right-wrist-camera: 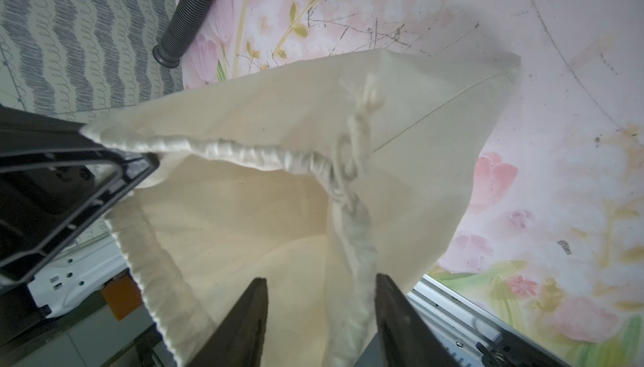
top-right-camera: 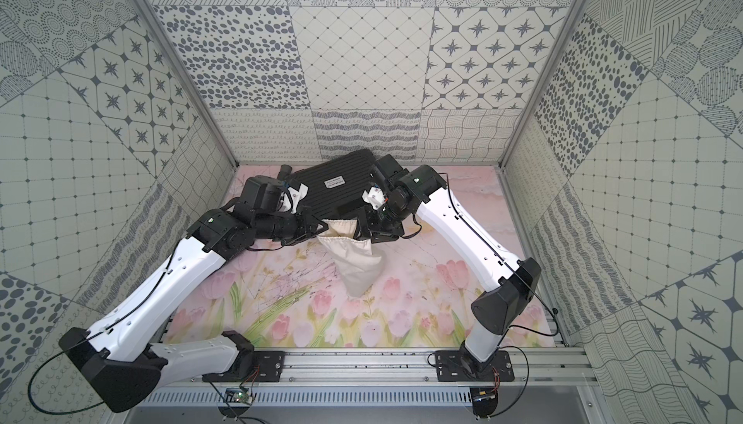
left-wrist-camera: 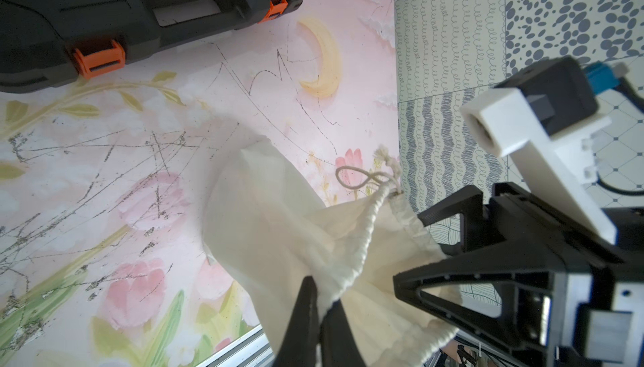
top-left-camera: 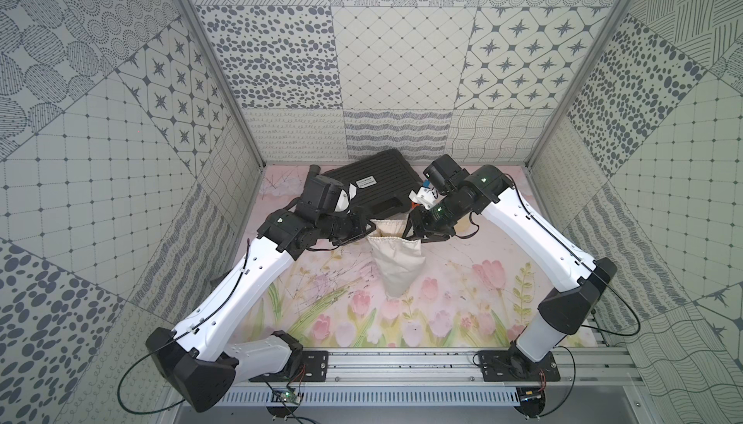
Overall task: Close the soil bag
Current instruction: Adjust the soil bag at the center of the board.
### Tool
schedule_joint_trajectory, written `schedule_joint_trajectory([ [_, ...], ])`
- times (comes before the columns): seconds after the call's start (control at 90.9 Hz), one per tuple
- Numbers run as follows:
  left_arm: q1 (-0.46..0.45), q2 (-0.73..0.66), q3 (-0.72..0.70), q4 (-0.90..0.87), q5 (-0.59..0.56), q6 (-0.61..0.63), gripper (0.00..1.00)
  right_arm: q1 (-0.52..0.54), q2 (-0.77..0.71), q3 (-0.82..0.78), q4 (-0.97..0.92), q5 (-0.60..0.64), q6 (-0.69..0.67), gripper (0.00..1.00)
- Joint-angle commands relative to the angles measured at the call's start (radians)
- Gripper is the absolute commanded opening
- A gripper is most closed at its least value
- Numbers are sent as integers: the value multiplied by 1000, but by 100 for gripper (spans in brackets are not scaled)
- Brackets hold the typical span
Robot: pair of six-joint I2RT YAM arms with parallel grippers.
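The soil bag (top-left-camera: 396, 265) (top-right-camera: 356, 263), a cream cloth pouch, hangs mouth up between both grippers, its tip resting on the floral mat. My left gripper (left-wrist-camera: 322, 301) (top-left-camera: 366, 228) is shut on the gathered rim at the mouth's left side. My right gripper (right-wrist-camera: 320, 287) (top-left-camera: 411, 229) stands at the opposite side with its fingers apart. A fold of the rim (right-wrist-camera: 352, 260) runs between them, close to one finger (right-wrist-camera: 386, 299). The mouth gapes open. The knotted cord (right-wrist-camera: 364, 104) (left-wrist-camera: 353, 177) dangles outside the cloth.
A black ribbed case (top-left-camera: 374, 180) (left-wrist-camera: 139, 6) with orange latches (left-wrist-camera: 99, 59) lies just behind the bag. A black corrugated hose (right-wrist-camera: 184, 17) lies near the back left. Patterned walls enclose the mat; an aluminium rail (top-left-camera: 402, 365) runs along the front.
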Motion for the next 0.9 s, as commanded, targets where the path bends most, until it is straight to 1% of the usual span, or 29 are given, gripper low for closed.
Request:
schedule_joint_trajectory([
  [0.0, -5, -15, 5, 32, -5, -3, 0, 4, 12, -31, 17, -4, -16, 13],
  [0.044, -5, -18, 7, 27, -8, -3, 0, 3, 5, -35, 10, 10, -19, 0],
  [0.121, -5, -22, 21, 13, -16, -3, 0, 3, -9, -1, -24, 69, -28, 0],
  [0.242, -8, -32, 53, -19, -41, -5, 0, 3, -8, 149, -82, 179, -53, 0],
  [0.33, -14, -60, 73, -50, -76, -25, 0, 4, -5, 229, -74, 218, -73, 0],
  [0.44, -26, -112, 80, -86, -121, -58, 0, 6, -32, 232, -24, 262, -91, 0],
  [0.484, -34, -135, 74, -101, -137, -75, 0, 6, -53, 204, 6, 261, -98, 0],
  [0.561, -52, -177, 38, -115, -153, -106, 0, 7, -113, 97, 96, 232, -105, 0],
  [0.682, -92, -254, -81, -111, -180, -159, 0, 10, -229, -170, 264, 182, -82, 0],
  [0.781, -113, -308, -171, -79, -190, -194, 0, 11, -305, -365, 351, 139, -47, 0],
  [0.891, -119, -325, -217, -65, -185, -200, 0, 18, -374, -471, 439, 82, -25, 0],
])
